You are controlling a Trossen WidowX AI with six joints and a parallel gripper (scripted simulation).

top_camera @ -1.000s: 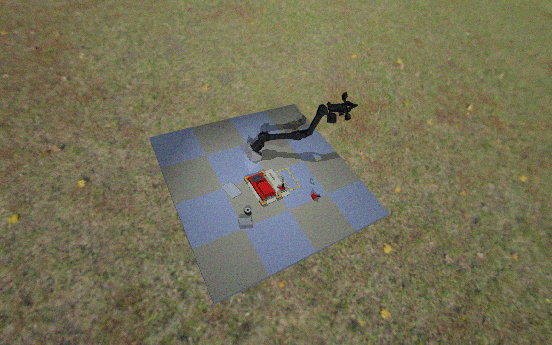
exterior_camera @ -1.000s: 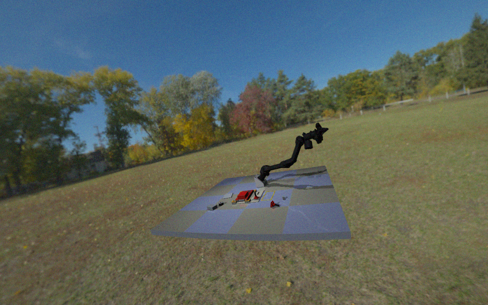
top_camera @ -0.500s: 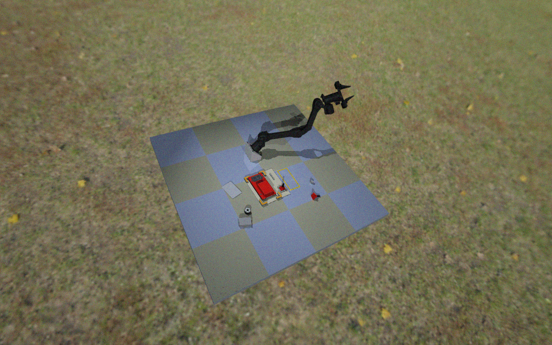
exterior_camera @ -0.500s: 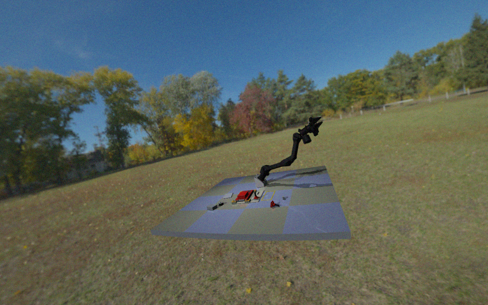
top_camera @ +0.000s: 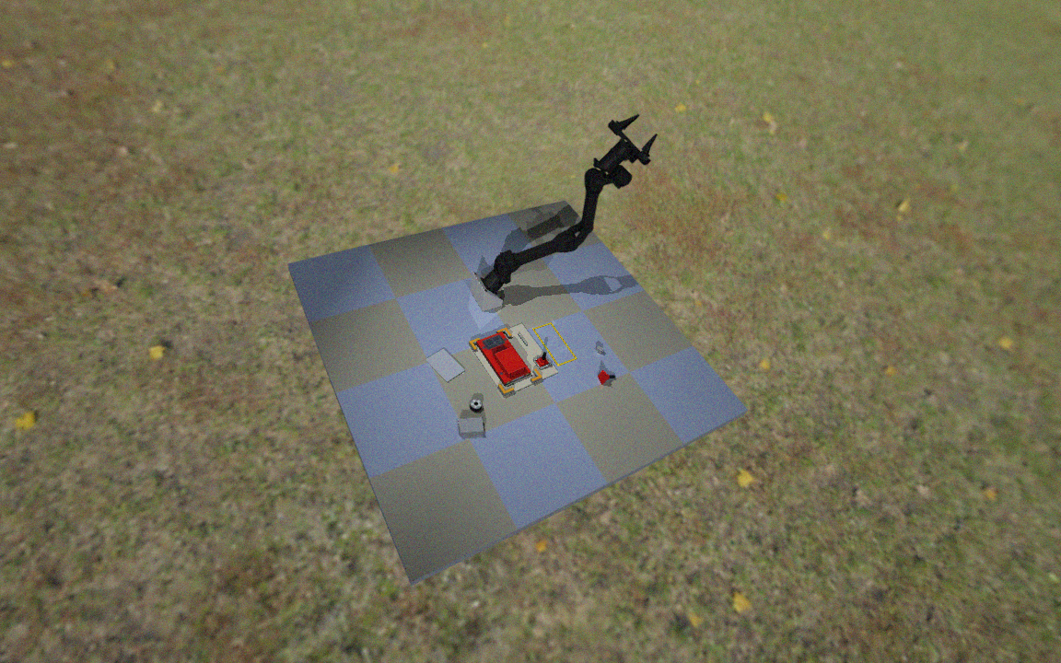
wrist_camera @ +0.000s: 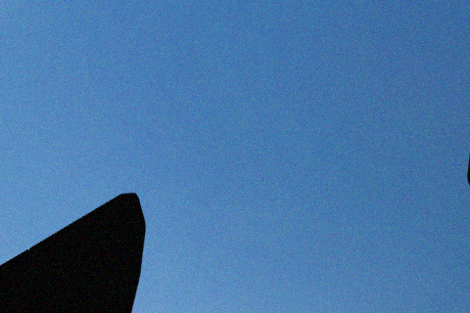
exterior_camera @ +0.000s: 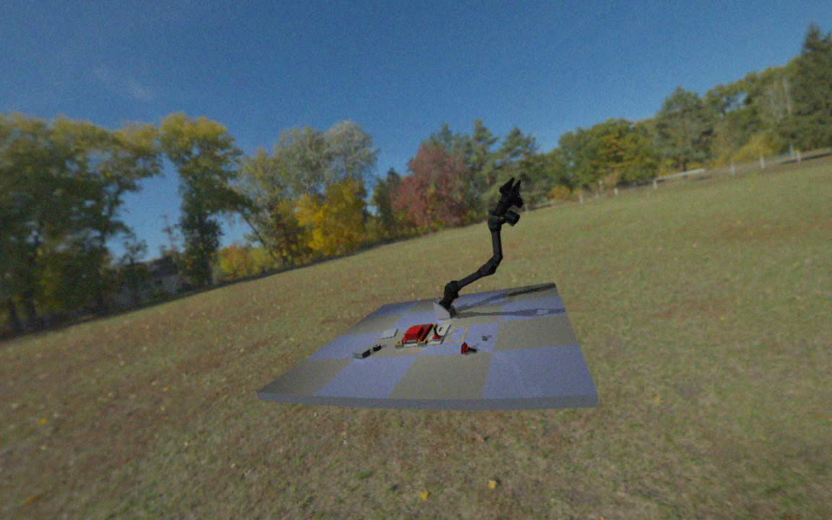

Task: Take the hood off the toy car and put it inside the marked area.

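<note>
The toy car (top_camera: 504,356) (exterior_camera: 416,339) is red with dark windows and sits between orange corner brackets on a pale base. Its hood seems to be in place, but is too small to tell apart from the body. The marked area is a yellow outline (top_camera: 563,340) (exterior_camera: 467,333) on the table beside the base, and nothing stands inside it. My gripper (top_camera: 647,125) (exterior_camera: 515,180) (wrist_camera: 316,188) is open and empty, high above the table and far from the car, pointing upward. The wrist view shows only sky and the fingers.
A red piece with a black handle (top_camera: 542,361) stands on the base near the outline. Another red-and-black piece (top_camera: 604,377) (exterior_camera: 465,348) and a small grey part (top_camera: 600,347) (exterior_camera: 484,338) lie beyond it. A pale plate (top_camera: 445,363), a wheel (top_camera: 475,404) and a grey block (top_camera: 471,425) lie opposite.
</note>
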